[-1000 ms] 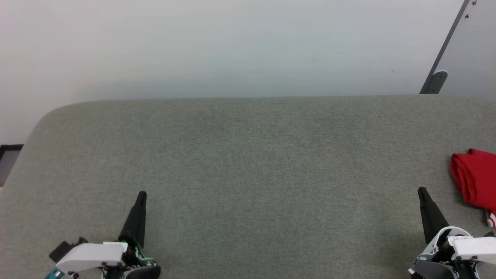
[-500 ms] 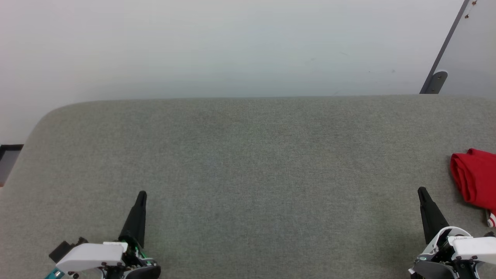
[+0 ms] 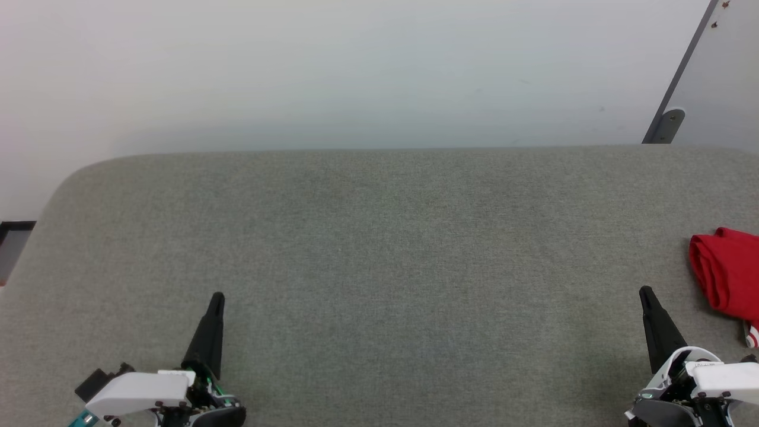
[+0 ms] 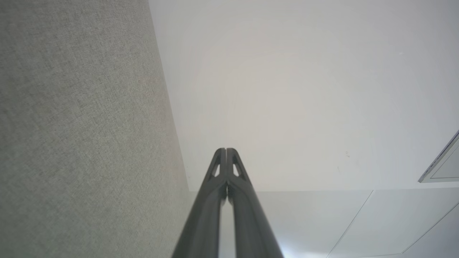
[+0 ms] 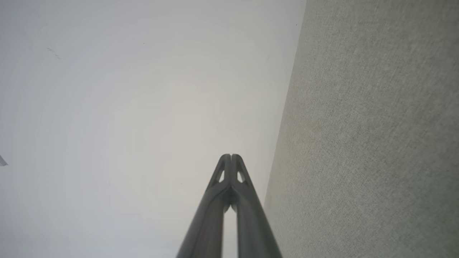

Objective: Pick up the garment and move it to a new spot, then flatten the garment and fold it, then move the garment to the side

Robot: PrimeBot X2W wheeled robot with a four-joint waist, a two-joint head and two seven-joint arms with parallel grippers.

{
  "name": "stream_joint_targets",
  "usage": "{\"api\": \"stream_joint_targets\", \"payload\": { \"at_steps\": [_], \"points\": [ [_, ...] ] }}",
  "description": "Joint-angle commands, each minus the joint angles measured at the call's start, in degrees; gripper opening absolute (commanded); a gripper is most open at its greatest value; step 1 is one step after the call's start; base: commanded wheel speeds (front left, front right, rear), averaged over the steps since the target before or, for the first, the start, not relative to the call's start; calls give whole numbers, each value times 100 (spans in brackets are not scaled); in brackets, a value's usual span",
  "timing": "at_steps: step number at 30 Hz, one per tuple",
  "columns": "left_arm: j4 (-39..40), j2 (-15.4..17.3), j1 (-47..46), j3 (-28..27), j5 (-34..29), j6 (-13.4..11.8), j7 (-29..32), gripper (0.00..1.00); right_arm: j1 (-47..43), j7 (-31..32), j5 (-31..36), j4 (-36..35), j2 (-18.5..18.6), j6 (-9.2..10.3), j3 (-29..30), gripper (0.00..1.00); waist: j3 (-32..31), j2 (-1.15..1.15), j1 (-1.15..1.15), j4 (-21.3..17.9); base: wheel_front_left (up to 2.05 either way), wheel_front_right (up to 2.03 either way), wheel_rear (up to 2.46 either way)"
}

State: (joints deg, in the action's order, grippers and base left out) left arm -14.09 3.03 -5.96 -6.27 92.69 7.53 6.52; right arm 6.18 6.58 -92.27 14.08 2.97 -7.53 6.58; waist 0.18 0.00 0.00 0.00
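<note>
The red T-shirt [image 3: 724, 271] (bunched, right edge of frame) appears soft, light and limp; pinch its rolled fold. The left gripper [image 3: 217, 296] and right gripper [image 3: 645, 292] are clenched, empty.

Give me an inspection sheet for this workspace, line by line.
Surface: grey fabric top, flat.
Job's things: red shirt, folded over, at the right edge, partly out of frame.
Clutter: nothing seen.
Hands: left hand shut, empty; right hand shut, empty, near the shirt but apart from it.
Cables: nothing seen.
Surroundings: pale wall behind; grey bracket at upper right.
</note>
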Motion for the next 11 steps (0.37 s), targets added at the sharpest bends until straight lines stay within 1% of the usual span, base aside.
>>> {"api": "stream_joint_targets", "payload": {
  "at_steps": [1,11],
  "points": [
    [-11,-11,-65,-19,-29,-8,-1,0,15,6,-27,2,-18,8,-7,0,0,0,0,0,0,0,0],
    [-11,-14,-65,-23,-29,-8,3,0,15,6,-28,2,-18,8,-8,0,0,0,0,0,0,0,0]
  ]
}}
